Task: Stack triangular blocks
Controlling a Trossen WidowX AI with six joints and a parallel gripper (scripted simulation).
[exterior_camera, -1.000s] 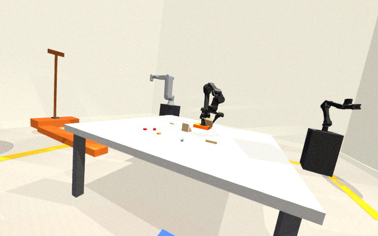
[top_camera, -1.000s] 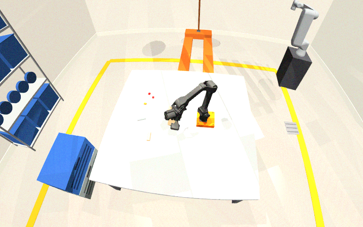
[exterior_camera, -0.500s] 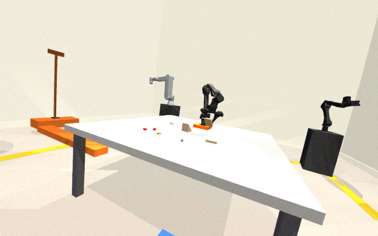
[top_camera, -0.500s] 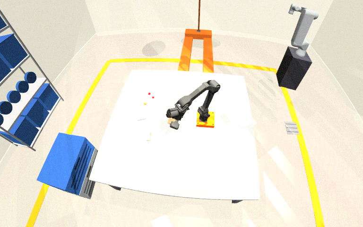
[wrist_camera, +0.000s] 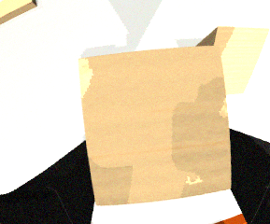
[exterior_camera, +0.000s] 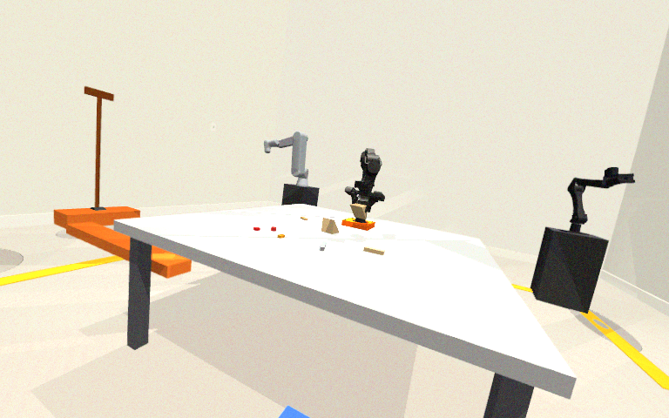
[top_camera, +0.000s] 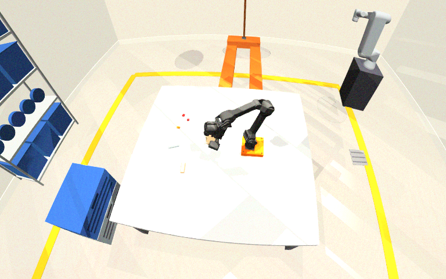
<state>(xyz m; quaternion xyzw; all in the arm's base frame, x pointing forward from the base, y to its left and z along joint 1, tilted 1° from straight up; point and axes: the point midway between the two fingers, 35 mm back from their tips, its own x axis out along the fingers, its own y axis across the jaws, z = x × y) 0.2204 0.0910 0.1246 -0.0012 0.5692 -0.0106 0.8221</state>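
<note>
My gripper is shut on one tan triangular block. The block is held tilted above the table, its broad face filling the middle of the wrist view. The other triangular block stands on the table, apart from the held one in the exterior view. In the wrist view it shows behind the held block's upper right corner, partly hidden. In the top view the arm covers much of both blocks, and I cannot tell them apart there.
Two red pieces, an orange piece, a thin grey piece and a wooden bar lie on the table. A small tan piece lies farther back. The arm's orange base is nearby.
</note>
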